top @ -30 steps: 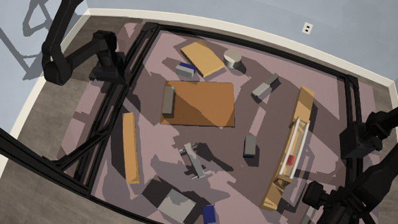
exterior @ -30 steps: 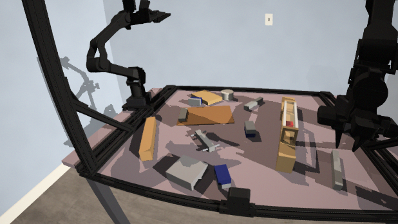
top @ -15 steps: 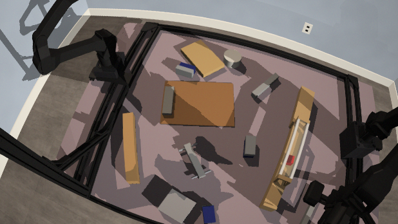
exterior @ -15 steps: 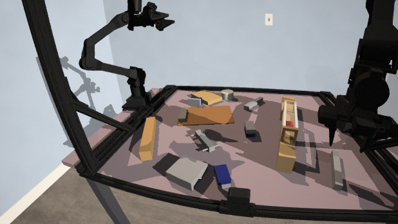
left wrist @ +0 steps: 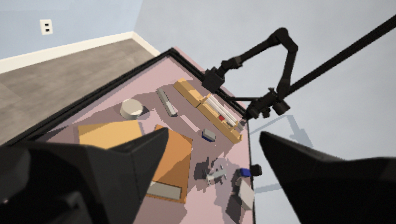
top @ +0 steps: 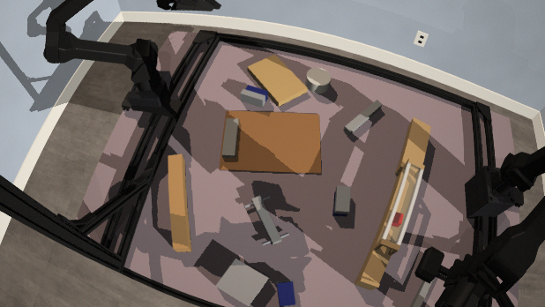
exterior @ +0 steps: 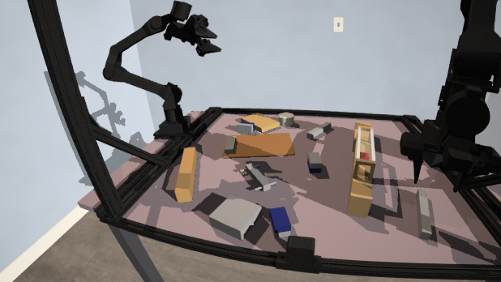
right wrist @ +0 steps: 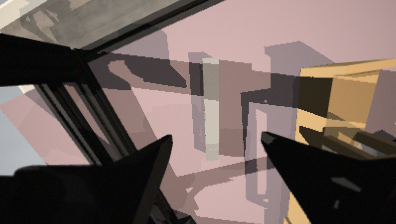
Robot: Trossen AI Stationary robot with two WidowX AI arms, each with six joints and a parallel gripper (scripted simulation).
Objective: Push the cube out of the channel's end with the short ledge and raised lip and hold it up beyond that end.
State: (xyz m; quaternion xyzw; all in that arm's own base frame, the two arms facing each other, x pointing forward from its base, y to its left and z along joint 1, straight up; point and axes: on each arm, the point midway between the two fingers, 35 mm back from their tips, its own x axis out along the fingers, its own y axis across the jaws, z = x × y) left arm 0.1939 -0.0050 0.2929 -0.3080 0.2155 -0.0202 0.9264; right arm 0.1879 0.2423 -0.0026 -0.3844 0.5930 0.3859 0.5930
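The tan channel (top: 399, 207) with white rails lies along the right side of the table. The small red cube (top: 398, 219) sits inside it between the rails, and also shows in the exterior view (exterior: 364, 155). My right gripper (exterior: 437, 183) hovers low beside the channel, on the side near the table's right edge, outside it. It is open and empty, its fingers spread in the right wrist view (right wrist: 215, 142). A grey bar (right wrist: 211, 107) lies on the table beneath it. My left gripper (exterior: 207, 42) (left wrist: 213, 134) is raised high at the far left, open and empty.
An orange mat (top: 273, 141) holds a grey block. A grey T-shaped tool (top: 266, 220), a long tan block (top: 178, 203), a grey cylinder (top: 318, 79), a tan slab (top: 277, 79) and several grey and blue blocks are scattered about. A black frame (top: 481, 146) borders the table.
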